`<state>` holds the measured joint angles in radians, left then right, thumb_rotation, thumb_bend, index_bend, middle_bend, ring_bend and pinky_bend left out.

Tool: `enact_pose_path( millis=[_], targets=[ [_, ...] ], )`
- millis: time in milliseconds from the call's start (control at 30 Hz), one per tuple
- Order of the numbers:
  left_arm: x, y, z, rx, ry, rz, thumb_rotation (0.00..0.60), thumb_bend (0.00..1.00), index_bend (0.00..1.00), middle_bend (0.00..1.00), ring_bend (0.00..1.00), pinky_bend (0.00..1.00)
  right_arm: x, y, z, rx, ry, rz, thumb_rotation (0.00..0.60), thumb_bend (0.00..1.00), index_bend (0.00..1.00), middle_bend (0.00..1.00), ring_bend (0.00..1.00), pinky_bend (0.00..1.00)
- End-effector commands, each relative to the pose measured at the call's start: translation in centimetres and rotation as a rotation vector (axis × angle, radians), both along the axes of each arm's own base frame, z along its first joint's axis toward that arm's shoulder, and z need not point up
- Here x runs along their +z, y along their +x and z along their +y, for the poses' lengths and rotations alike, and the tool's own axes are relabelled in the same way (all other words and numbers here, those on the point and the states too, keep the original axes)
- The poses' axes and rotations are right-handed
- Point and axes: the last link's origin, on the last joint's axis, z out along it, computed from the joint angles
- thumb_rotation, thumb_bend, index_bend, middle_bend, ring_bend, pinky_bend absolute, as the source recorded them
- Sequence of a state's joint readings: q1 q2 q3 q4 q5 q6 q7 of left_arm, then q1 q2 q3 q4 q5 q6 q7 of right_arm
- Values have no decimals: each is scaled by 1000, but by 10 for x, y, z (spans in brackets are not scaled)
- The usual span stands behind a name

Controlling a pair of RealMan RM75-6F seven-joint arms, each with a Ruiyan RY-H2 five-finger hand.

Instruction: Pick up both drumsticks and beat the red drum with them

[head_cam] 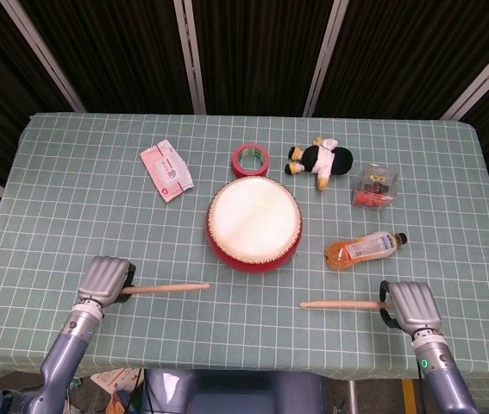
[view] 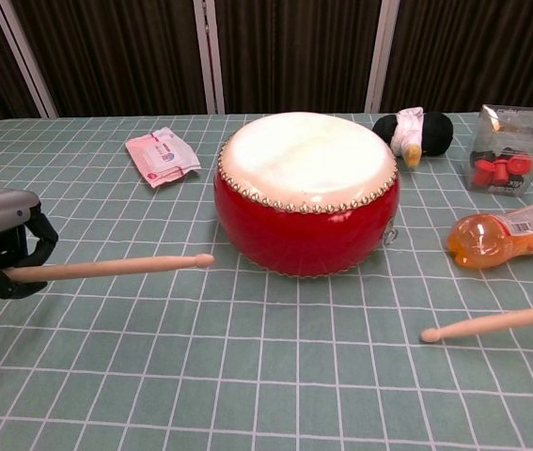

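Left hand point(head_cam: 104, 280) — closed round the butt of the left drumstick point(head_cam: 165, 288); stick runs out level toward the right hand's side, tip clear of the drum. Chest view shows the dark fingers point(view: 23, 246) wrapped over the shaft, which sits low over the cloth.

Right hand point(head_cam: 410, 306) — clamped on the right drumstick point(head_cam: 341, 304); stick points back toward the left hand, tip low by the table point(head_cam: 72, 207) surface in chest view. Hand itself out of the chest frame.

Red drum point(head_cam: 253, 222) — ahead of both hands and between them, upright, white skin up, neither stick touching it.

Beyond the right hand: orange bottle point(head_cam: 362, 248) lying on its side just ahead, clear box point(head_cam: 375, 186) farther on. Past the drum: red tape roll point(head_cam: 250, 159), black-and-white plush toy point(head_cam: 321, 160). Ahead of the left hand, well apart: pink packet point(head_cam: 166, 170)
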<state>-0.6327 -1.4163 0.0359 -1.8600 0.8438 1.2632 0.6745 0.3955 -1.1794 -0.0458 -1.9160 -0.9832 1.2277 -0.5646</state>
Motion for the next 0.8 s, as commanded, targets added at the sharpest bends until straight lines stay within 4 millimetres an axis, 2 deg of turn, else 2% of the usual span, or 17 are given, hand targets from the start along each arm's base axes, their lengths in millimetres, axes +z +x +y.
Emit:
enact_pose_path(
  millis=[33,100,167,200,233,267,300,333,400,433,500,567,700,800],
  targets=[
    [-9,-1,4,6,-12,13,600,582,795,1000,1000,1000,-6,-2,-6,-18,1,7,600,661,1000,1000,1000,953],
    [-16,-2,6,13,-20,19,600,563,785,1000,1000,1000,-9,-4,-7,-23,3,14,600,661,981,1000,1000,947],
    [-21,-3,8,14,-27,25,600,497,731,991,998,1000,-11,-5,-8,-23,5,24,600,661,867,985,992,905],
    [-23,-3,9,13,-33,32,600,438,666,951,981,1000,-12,-5,-8,-21,9,34,600,659,772,948,966,863],
    [-25,-4,9,12,-38,38,600,393,610,904,956,998,-13,-6,-7,-19,19,49,600,635,629,867,901,798],
    [-26,-4,9,7,-43,53,600,325,519,802,891,972,-13,-9,-6,-19,35,82,600,606,526,793,838,746],
    [-26,-5,8,1,-48,73,600,260,424,681,804,911,-13,-11,-4,-27,57,117,600,548,377,676,731,660],
    [-25,-7,7,-3,-52,95,600,224,363,601,741,855,-14,-12,-2,-35,74,137,600,480,255,571,628,586],
    [-22,-10,5,-2,-59,143,600,156,230,403,571,680,-14,-15,2,-65,117,178,600,394,121,433,482,473],
    [-19,-10,3,3,-59,156,600,145,207,355,521,638,-14,-16,2,-78,128,186,600,355,71,366,409,409],
    [-12,-10,0,21,-57,158,600,118,162,245,393,558,-13,-15,3,-100,144,194,600,314,18,282,318,320],
    [-5,-11,-3,39,-56,158,600,106,132,182,312,518,-11,-14,3,-108,148,198,600,295,1,235,267,261],
    [15,-16,-11,71,-46,140,600,89,99,111,218,457,-5,-9,3,-108,128,176,600,288,0,176,209,216],
    [32,-20,-19,85,-23,98,600,89,89,98,200,422,0,-6,4,-88,102,152,600,289,0,159,189,194]
  ],
)
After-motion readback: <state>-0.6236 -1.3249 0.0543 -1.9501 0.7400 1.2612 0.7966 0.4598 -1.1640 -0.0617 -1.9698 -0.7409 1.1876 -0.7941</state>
